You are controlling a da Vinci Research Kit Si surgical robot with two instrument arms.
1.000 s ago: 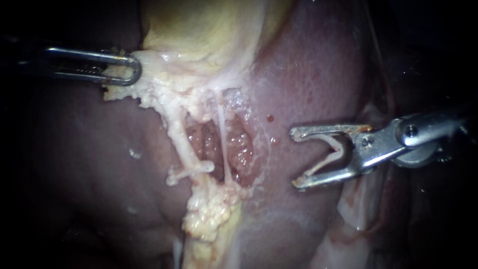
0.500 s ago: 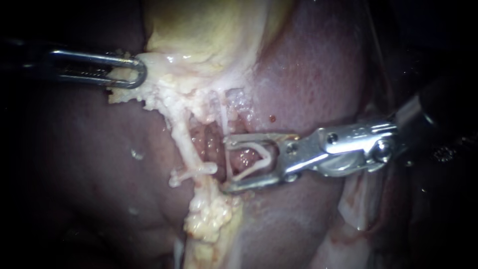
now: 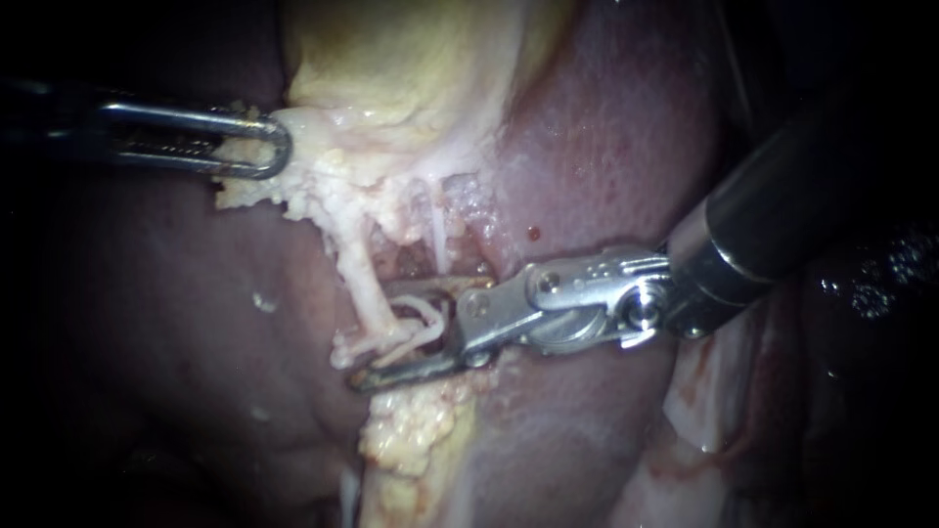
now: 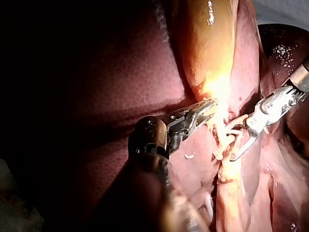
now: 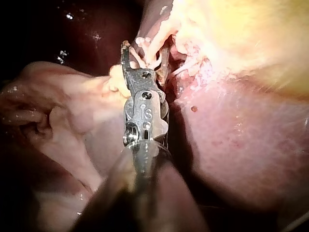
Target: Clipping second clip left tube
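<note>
Right instrument's pincer (image 3: pixel 373 334) is spread, cradling a white V-shaped clip (image 3: pixel 427 315). The pale, stringy left tube (image 3: pixel 360 282) lies between its jaws. Tube judged soft, slick, tear-prone: clamp squarely, don't pull. Left instrument's pincer (image 3: pixel 278 149) is clenched on pale fatty tissue (image 3: pixel 323 196).

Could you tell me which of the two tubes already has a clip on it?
The thicker left tube: a white clip crosses it, beside the right instrument's loaded clip. The thin right tube shows none.

dark surround (image 3: pixel 39 469) on every side; light strongest mid-scene, fading outward
</note>
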